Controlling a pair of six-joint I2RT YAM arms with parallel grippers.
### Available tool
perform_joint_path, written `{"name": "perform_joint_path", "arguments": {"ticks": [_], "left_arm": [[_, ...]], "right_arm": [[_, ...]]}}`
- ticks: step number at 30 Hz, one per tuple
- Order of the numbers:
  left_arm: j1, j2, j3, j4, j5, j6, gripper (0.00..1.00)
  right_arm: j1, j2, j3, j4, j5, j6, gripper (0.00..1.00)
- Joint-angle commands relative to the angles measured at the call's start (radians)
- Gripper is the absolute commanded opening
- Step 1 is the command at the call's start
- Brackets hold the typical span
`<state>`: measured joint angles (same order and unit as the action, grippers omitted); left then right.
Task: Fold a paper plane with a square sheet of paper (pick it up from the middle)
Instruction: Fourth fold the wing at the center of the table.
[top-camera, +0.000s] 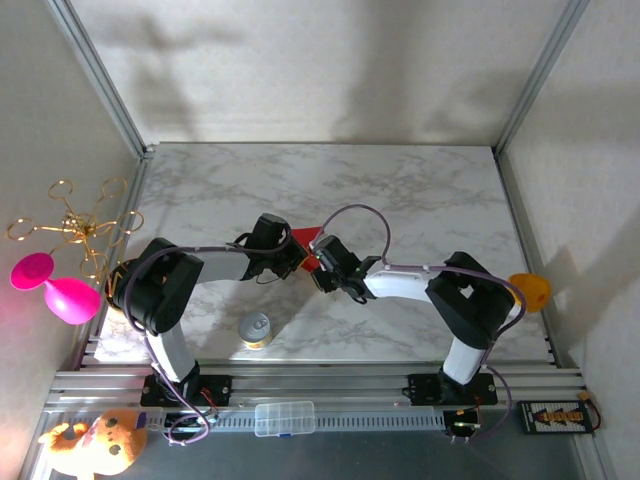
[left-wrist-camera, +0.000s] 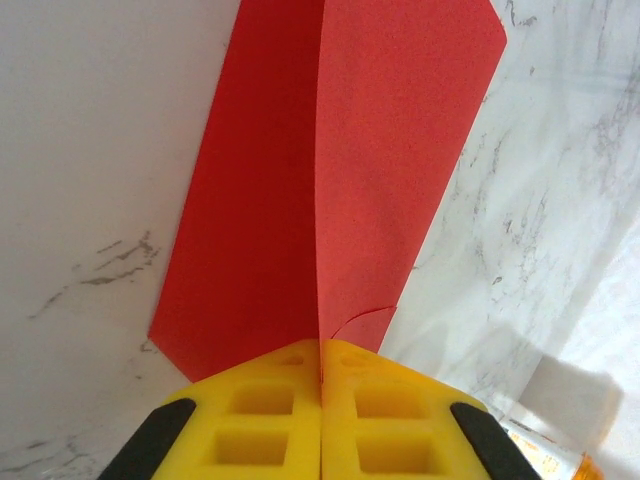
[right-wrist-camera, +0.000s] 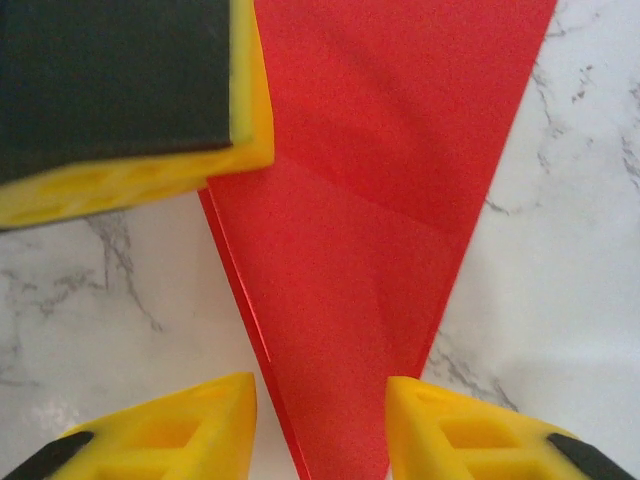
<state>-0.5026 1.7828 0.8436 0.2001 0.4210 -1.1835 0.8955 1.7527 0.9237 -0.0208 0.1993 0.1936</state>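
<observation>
- White walls close in a marble table (top-camera: 430, 190), and both arms reach to its middle, where their heads nearly meet.
- Left gripper (left-wrist-camera: 322, 400) is clenched on the red paper (left-wrist-camera: 340, 150). Its yellow fingers press together on the paper's near edge, and a raised fold runs straight ahead from the seam between them.
- Right gripper (right-wrist-camera: 320, 425) has its jaws apart. The paper's narrow point lies between the fingertips and seems to touch neither.
- From the right gripper the paper widens straight ahead, its long axis in line with the reach. That is probably what the next pinch turns on.
- One finger of the left gripper sits ahead and to the left of the right gripper, over the paper's edge. It crowds that side, so any slide forward looks tight.
- Silver can (top-camera: 256, 330) stands on the table on the near side of both grippers, well apart from the paper.
- Pink toy (top-camera: 60, 290) and gold wire stand (top-camera: 75, 225) sit by the table's left edge.
</observation>
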Motion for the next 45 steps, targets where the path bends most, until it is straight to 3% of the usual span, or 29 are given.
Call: {"name": "perform_joint_path", "arguments": {"ticks": [1,16,36,45], "left_arm": [[-0.010,-0.013,0.020,-0.007,-0.011,-0.019,0.07],[-0.008,-0.020,0.023,-0.018,-0.010,-0.013,0.09],[0.051,-0.054,0.032,-0.077,-0.016,0.034,0.28],[0.075,-0.122,0.014,-0.089,-0.056,0.039,0.34]], "right_arm": [[0.009,0.032,0.040,-0.042,0.037,-0.001,0.37],[0.009,0.050,0.032,-0.059,0.044,0.022,0.25],[0.003,0.058,-0.004,-0.024,-0.015,0.019,0.22],[-0.030,0.049,-0.020,0.002,-0.114,0.020,0.17]]}}
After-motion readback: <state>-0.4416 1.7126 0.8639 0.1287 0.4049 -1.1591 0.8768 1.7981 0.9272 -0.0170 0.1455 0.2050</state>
